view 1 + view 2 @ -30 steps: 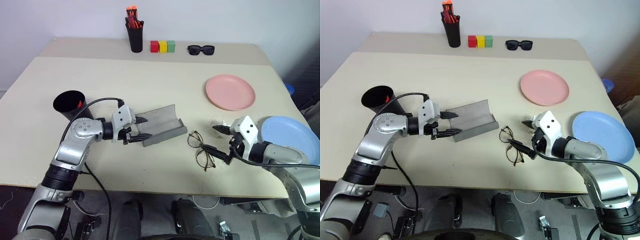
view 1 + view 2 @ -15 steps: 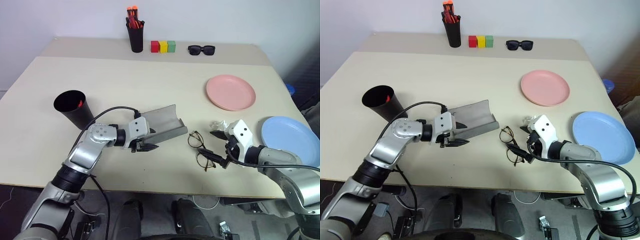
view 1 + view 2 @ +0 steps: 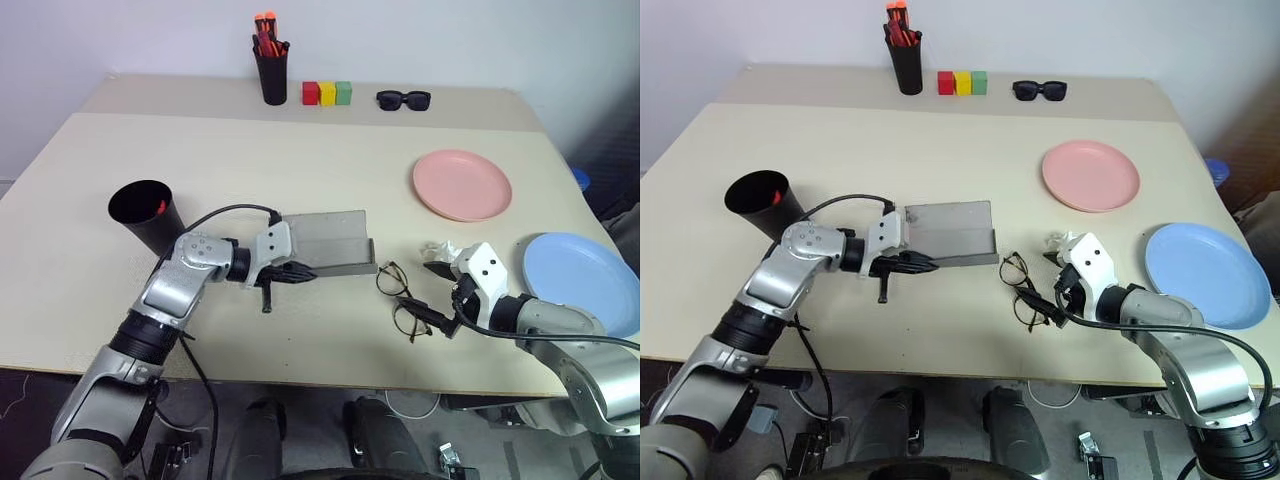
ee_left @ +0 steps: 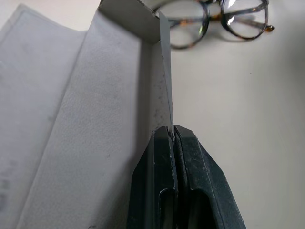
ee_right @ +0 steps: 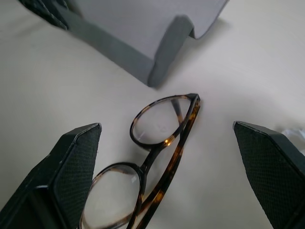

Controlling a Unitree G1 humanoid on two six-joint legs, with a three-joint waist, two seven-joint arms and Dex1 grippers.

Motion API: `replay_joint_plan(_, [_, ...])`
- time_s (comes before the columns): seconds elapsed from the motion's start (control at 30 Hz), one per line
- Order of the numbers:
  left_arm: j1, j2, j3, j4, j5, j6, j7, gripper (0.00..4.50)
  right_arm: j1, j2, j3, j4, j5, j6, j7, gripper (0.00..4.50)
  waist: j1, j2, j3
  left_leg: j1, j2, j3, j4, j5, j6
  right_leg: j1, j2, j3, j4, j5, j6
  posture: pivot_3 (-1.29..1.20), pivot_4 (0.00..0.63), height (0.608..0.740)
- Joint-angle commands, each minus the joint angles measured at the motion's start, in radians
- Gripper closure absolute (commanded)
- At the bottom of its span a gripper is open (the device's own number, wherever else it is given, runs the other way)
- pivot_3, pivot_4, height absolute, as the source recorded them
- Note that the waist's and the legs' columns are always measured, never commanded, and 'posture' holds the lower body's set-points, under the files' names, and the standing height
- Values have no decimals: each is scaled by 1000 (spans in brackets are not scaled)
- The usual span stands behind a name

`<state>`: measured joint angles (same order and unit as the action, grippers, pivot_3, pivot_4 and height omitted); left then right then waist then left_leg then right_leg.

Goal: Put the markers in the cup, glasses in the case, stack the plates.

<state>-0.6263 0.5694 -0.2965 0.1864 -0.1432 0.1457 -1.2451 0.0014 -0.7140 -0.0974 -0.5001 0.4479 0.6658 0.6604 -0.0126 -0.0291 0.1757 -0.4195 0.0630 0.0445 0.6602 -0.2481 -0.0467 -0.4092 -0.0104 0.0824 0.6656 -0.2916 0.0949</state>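
The left hand pinches the case wall thinly; it could slip. The right hand, spread wide around the glasses beside the case, may nudge them away.

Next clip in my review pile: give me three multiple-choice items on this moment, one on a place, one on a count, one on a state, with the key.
1. Where do the glasses lie?
A. Inside the case
B. On the table between the case and the right gripper
C. On the pink plate

2. How many small coloured blocks stand at the table's far edge?
A. Two
B. Three
C. Five

3. How is the left gripper?
A. Shut on the case's wall
B. Wide open above the cup
C. Holding a marker

Key:
1 B, the glasses rest on bare tabletop just right of the open case.
2 B, red, yellow and green stand side by side.
3 A, the left wrist view shows both fingers pinching the grey wall.
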Motion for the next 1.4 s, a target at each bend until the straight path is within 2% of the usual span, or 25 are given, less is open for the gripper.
replay_joint_plan(0.03, [-76, 24, 12, 95, 12, -127, -80, 4464, 5, 19, -21, -31, -8, -37, -17, 0, 0, 0, 0, 0, 0, 0, 0, 0, 0, 0, 0, 0, 0, 0, 0, 0, 150, 732])
replay_joint_plan(0.23, [-115, 21, -20, 159, 26, -94, -150, 4464, 22, 42, -17, -40, -18, -53, -39, 0, 0, 0, 0, -2, 0, 0, 3, -1, 2, 0, 0, 0, 0, 0, 0, 0, 150, 732])
replay_joint_plan(0.3, [-111, 9, -12, 149, 0, -8, -158, 4464, 25, 45, -13, -40, -23, -59, -44, 0, 0, 0, 0, -2, 0, 0, 3, -1, 2, 0, 0, 0, 0, 0, 0, 0, 150, 732])
replay_joint_plan(0.4, [-95, -7, 6, 99, -38, 106, -147, 3621, 27, 46, -12, -37, -26, -64, -45, 0, -1, 0, 0, -2, 0, 0, 3, -1, 2, 0, 0, 0, 0, 0, 0, 0, 150, 732])
replay_joint_plan(0.53, [-76, -4, 25, 56, -44, 125, -110, 1626, 13, 44, -9, -28, -25, -60, -39, 0, -1, 0, 0, -2, 0, 0, 3, -1, 2, 0, 0, 0, 0, 0, 0, 0, 150, 732])
replay_joint_plan(0.63, [-49, -2, 65, 9, -80, 146, -85, 1626, 1, 35, -5, -20, -17, -44, -24, 0, -4, 0, 0, -2, 0, -1, 3, -1, 2, 0, 0, 0, 1, 0, 0, 0, 150, 732])
replay_joint_plan(0.83, [40, 9, 171, -99, -95, 57, 22, 1626, -32, 42, -18, -32, 43, 49, -19, 0, -2, 0, 0, -2, 0, -1, 4, -1, 2, 0, 0, 0, 1, 0, 0, 0, 150, 732])
replay_joint_plan(0.93, [187, 45, 236, -238, -86, -7, 90, 1626, -63, 41, -29, -62, 100, 177, -61, 0, -7, 1, 0, -2, 1, 0, 4, -1, 2, 0, 0, 0, 1, 0, 0, 0, 150, 732])
replay_joint_plan(1.03, [316, 54, 277, -361, -129, 29, 139, 1626, -92, 53, -31, -64, 132, 245, -93, 0, -5, 1, 0, -1, 2, 0, 3, -1, 2, 0, 0, 0, 1, 0, 0, 0, 150, 732])
replay_joint_plan(1.13, [412, 28, 295, -439, -143, 47, 212, 1626, -132, 58, -29, -57, 158, 355, -142, 0, 2, 1, 0, -2, 2, 0, 4, -1, 2, 0, -1, 0, 1, 0, 0, 0, 150, 732])
replay_joint_plan(1.27, [554, -24, 283, -500, -79, -49, 322, 1626, -195, 64, -22, -55, 165, 525, -225, 0, -1, 1, -1, -1, 2, 1, 4, -2, 3, 1, -1, 0, 0, 0, 0, 0, 150, 732])
replay_joint_plan(1.4, [595, -66, 281, -499, -62, -68, 397, 1626, -216, 57, -42, -100, 187, 642, -258, 0, 0, 1, -1, -1, 2, 0, 4, -2, 3, 0, -1, 0, 1, 0, 0, 0, 150, 732])
